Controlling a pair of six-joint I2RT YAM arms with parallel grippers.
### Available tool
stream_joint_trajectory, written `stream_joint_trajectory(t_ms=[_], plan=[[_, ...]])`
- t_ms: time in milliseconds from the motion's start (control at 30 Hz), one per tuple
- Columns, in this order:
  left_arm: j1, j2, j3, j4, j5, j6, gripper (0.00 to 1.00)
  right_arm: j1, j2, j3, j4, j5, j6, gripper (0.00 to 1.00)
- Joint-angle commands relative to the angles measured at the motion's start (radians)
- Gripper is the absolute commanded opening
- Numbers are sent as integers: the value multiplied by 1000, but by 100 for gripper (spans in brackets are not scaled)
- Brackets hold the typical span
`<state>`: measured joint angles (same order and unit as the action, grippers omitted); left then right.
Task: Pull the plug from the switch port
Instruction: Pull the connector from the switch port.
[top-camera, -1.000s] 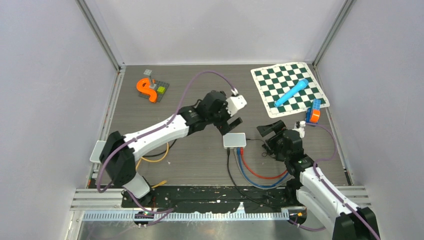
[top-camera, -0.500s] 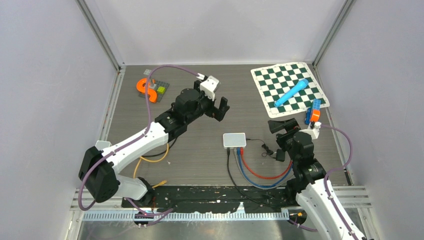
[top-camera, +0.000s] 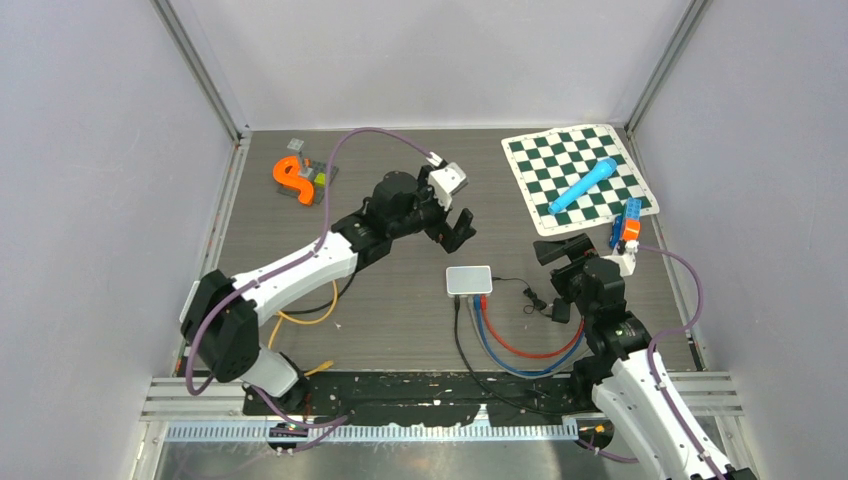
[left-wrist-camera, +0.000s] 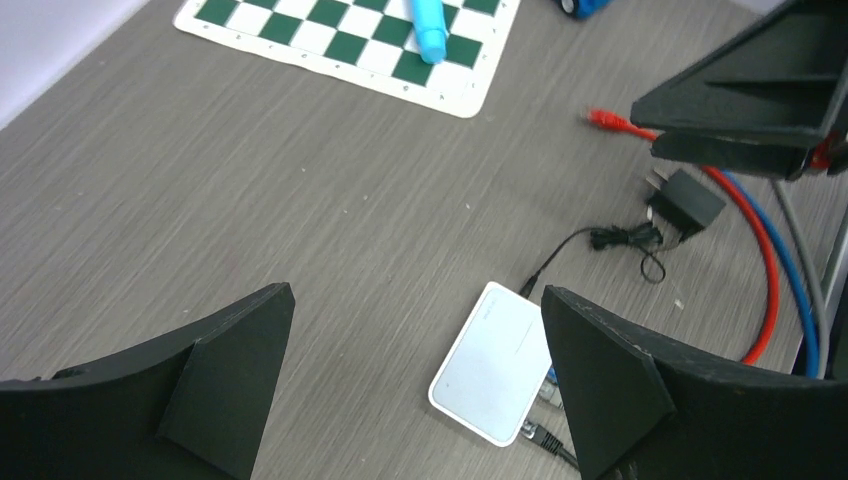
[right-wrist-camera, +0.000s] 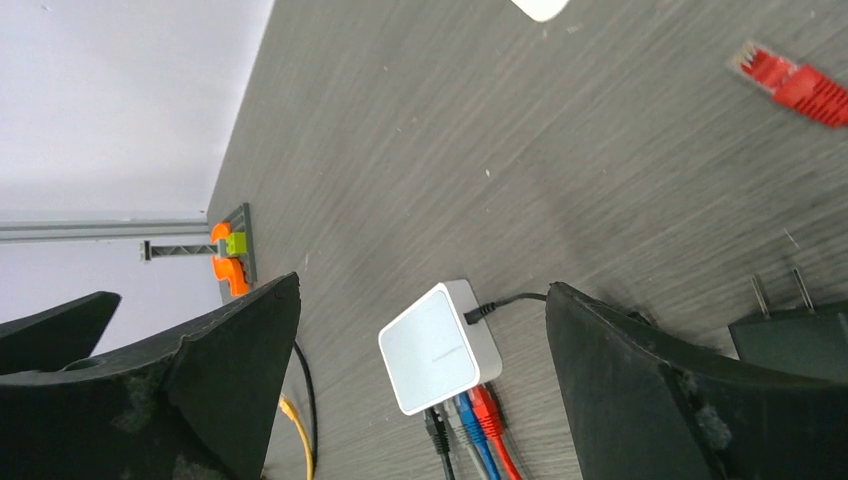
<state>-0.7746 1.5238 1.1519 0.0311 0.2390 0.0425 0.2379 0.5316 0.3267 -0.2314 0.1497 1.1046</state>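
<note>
- While the grey worktop (top-camera: 400, 190) bears everything, both arms reach over it from the near edge.
- Left arm (top-camera: 300, 270) stretches toward the middle. The left fingers (top-camera: 460, 225) are spread wide and hold nothing, and they hang above the far side of the switch, apart from it.
- Right arm (top-camera: 625, 345) bends up beside the switch. The right fingers (top-camera: 558, 248) are also wide apart and empty, just to the switch's right.
- Chequered mat (top-camera: 530, 155) lies in the far right corner, with a blue marker (top-camera: 583, 185) across it.
- Black cable (top-camera: 462, 345), blue cable (top-camera: 490, 345) and red cable (top-camera: 520, 352) curve from the switch's near edge toward the arm bases.
- Switch (top-camera: 469, 280), a flat white box, rests mid-worktop between the two sets of fingers.
- Orange piece (top-camera: 290, 178) sits far left.
- Black adapter (left-wrist-camera: 685, 200) lies right of the switch, joined to it by a thin lead.
- Plugs (right-wrist-camera: 462, 415), black, blue and red, sit side by side in the switch's near-edge ports.
- A loose red plug (left-wrist-camera: 610, 120) lies on the worktop near the right fingers.
</note>
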Motion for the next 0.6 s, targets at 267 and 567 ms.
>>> stream_joint_trajectory(t_ms=[267, 567], plan=[[24, 34, 217, -241, 13, -150, 100, -3, 25, -20, 33, -27, 39, 100], [103, 65, 173, -282, -99, -273, 100, -3, 21, -23, 43, -45, 36, 100]])
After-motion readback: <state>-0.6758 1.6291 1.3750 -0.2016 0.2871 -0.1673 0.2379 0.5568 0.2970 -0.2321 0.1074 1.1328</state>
